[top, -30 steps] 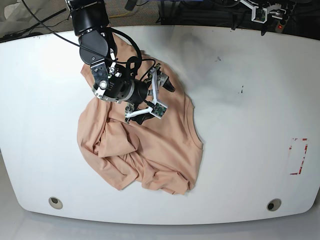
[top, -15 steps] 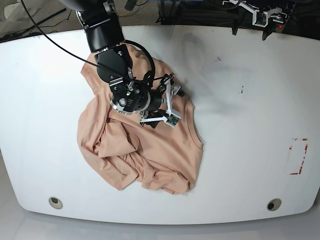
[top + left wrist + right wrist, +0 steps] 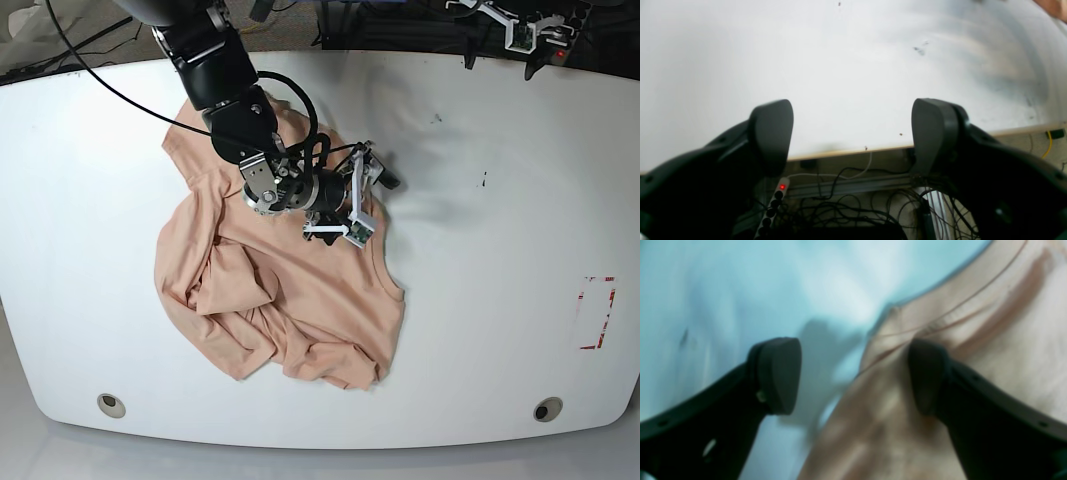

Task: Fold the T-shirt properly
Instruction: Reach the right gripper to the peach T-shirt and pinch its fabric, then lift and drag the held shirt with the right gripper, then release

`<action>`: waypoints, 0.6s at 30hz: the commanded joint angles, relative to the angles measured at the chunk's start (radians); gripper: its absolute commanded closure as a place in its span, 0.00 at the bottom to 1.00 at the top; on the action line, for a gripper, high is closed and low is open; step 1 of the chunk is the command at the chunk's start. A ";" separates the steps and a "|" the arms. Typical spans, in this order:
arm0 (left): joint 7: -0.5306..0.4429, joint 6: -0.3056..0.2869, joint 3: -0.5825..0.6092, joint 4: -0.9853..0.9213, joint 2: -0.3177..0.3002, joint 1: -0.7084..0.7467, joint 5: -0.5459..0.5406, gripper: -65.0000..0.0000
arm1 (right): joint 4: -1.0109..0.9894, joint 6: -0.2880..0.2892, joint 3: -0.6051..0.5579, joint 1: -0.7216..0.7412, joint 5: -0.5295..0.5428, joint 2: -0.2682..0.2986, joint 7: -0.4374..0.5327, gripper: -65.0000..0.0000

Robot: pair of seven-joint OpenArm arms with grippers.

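T-shirt (image 3: pixel 290 290) peach, crumpled, bunched on white table (image 3: pixel 480 300).

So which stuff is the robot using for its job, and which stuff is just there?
For the job:
- T-shirt, crumpled on the table
- right gripper, open over the shirt's edge

Just there:
- left gripper, open, parked at the table's far edge
- red tape mark
- power strip and cables below the table

No text, label, brand or number you can read in any view, nothing legible between or beside the fingers, only blurred surfaces.
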 commanded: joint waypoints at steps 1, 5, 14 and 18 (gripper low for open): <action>-0.023 0.001 -0.005 0.013 -0.005 0.017 -0.002 0.20 | -0.021 -0.046 0.003 0.018 -0.004 0.015 0.043 0.27; -0.023 0.001 -0.005 0.013 -0.006 0.016 -0.001 0.20 | -0.055 -0.104 0.001 0.015 -0.004 0.020 0.108 0.44; -0.023 0.001 -0.007 0.013 -0.006 -0.013 0.001 0.20 | -0.092 -0.183 0.000 0.042 -0.004 0.020 0.135 0.96; -0.023 0.001 -0.007 0.014 -0.006 -0.018 0.001 0.20 | -0.084 -0.184 0.000 0.049 -0.004 0.020 0.135 1.00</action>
